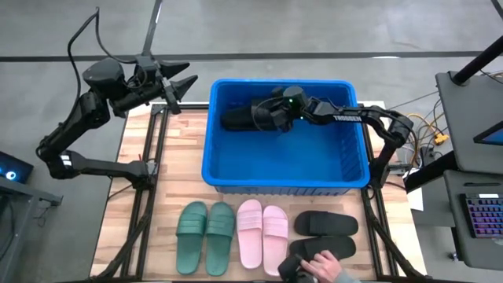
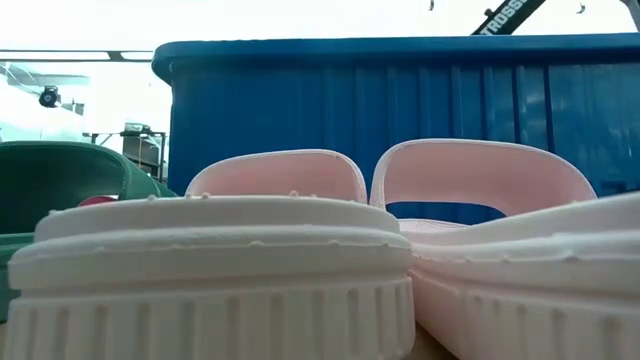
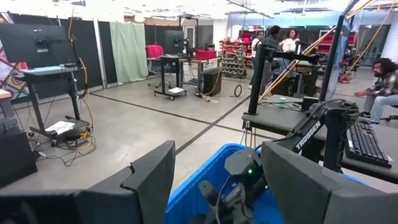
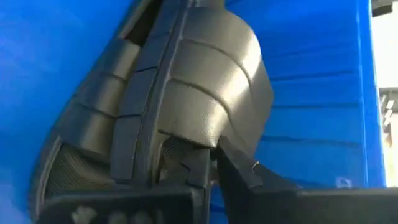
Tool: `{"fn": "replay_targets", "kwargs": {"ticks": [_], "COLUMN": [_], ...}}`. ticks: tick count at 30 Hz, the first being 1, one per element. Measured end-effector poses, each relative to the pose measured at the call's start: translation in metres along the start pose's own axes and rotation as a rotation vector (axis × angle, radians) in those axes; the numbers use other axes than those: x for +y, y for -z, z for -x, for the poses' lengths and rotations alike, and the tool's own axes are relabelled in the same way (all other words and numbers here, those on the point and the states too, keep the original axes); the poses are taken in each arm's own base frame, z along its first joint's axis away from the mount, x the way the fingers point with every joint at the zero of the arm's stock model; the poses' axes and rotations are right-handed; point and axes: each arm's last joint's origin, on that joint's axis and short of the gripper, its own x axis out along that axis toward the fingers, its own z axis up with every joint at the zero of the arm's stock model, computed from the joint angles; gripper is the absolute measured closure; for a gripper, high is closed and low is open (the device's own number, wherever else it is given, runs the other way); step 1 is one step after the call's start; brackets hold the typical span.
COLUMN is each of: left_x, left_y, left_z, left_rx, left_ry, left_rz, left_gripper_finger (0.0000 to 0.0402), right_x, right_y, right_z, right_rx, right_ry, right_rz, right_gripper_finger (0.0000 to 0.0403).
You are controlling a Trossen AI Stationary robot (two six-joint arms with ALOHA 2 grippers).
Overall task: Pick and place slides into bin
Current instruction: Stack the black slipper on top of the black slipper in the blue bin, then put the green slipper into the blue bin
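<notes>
My right gripper (image 1: 271,118) reaches down into the blue bin (image 1: 220,169) and is shut on a black slide (image 1: 238,119) at the bin's far left. In the right wrist view the slide (image 4: 205,81) fills the picture, turned on its side against the blue plastic. My left gripper (image 1: 183,86) stands open and raised over the table's far left corner, touching nothing. On the table near the front edge lie a green pair (image 1: 206,236), a pink pair (image 1: 263,233) and two black slides (image 1: 326,224). My right gripper pinches the edge of the black slide's wide strap (image 4: 186,140) between its two fingers (image 4: 249,174). It comes slanting down from the table's right side, rolled onto its side. The slide is low inside the bin, on edge; whether it rests on the floor I cannot tell.
A person's hand (image 1: 322,266) is on the nearest black slide (image 1: 322,250) at the table's front edge. The bin's floor toward the right and near walls is bare. In the low view the pink pair (image 2: 300,250) stands right before the bin wall (image 2: 400,110).
</notes>
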Motion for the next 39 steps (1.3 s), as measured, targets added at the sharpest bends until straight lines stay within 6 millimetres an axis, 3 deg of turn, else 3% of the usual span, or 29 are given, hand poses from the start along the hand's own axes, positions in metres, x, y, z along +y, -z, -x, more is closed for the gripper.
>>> {"fn": "replay_targets", "kwargs": {"ticks": [11, 17, 26, 34, 39], "left_x": [-0.001, -0.001, -0.001, -0.001, -0.001], "left_y": [0.003, 0.003, 0.002, 0.003, 0.003], "left_z": [-0.007, -0.007, -0.006, -0.006, -0.007], "left_rx": [0.017, 0.017, 0.015, 0.016, 0.018], "left_ry": [0.005, 0.005, 0.01, 0.011, 0.012], "left_rz": [-0.002, -0.002, -0.001, -0.002, -0.003], "left_gripper_finger": [0.0178, 0.0178, 0.0178, 0.0178, 0.0178], "right_x": [-0.007, -0.016, -0.03, -0.065, -0.093], "right_y": [0.003, 0.004, 0.001, -0.01, -0.021], "right_z": [0.004, 0.007, 0.017, 0.038, 0.07], "right_rx": [0.075, 0.199, 0.248, 0.26, 0.168], "right_ry": [-0.107, -0.066, -0.151, -0.119, -0.116], "right_rz": [-0.091, -0.159, -0.21, -0.482, -0.681], "right_gripper_finger": [0.029, 0.0254, 0.0254, 0.0266, 0.0275]}}
